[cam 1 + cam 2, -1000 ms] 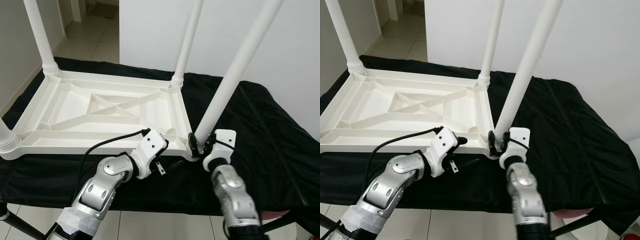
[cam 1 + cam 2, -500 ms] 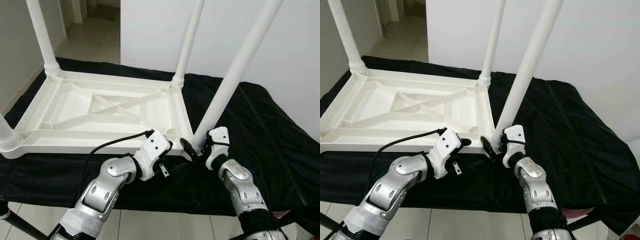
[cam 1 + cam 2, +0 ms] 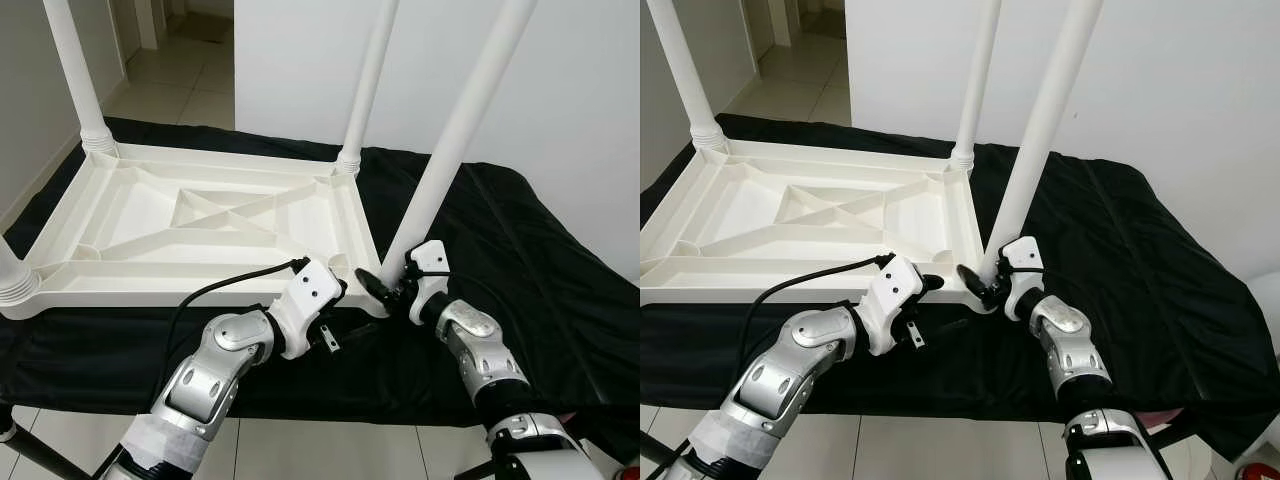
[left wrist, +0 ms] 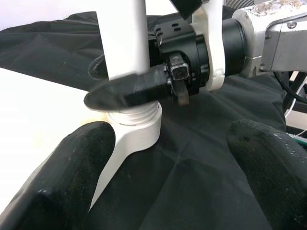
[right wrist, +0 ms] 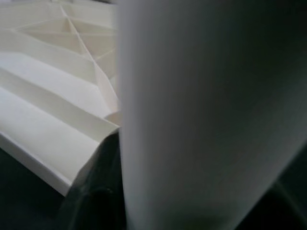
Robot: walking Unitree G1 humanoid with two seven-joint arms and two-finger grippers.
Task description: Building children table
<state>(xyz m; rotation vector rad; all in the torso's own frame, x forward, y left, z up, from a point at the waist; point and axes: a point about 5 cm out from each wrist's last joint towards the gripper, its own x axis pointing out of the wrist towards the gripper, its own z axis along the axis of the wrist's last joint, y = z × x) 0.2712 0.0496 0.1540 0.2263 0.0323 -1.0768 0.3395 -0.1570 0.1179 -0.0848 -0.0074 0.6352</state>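
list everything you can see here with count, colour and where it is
table top: 1, white, upside down on the black cloth, ribbed underside facing up
table legs: 4, white, standing up from the table top's corners; the near right one is at the right gripper
cloth: 1, black, draped over the work surface under the table top
floor: pale tiles, beyond the far left corner
left gripper: 1, black fingers, open, just short of the near right leg's socket
right gripper: 1, black fingers, around the base of the near right leg
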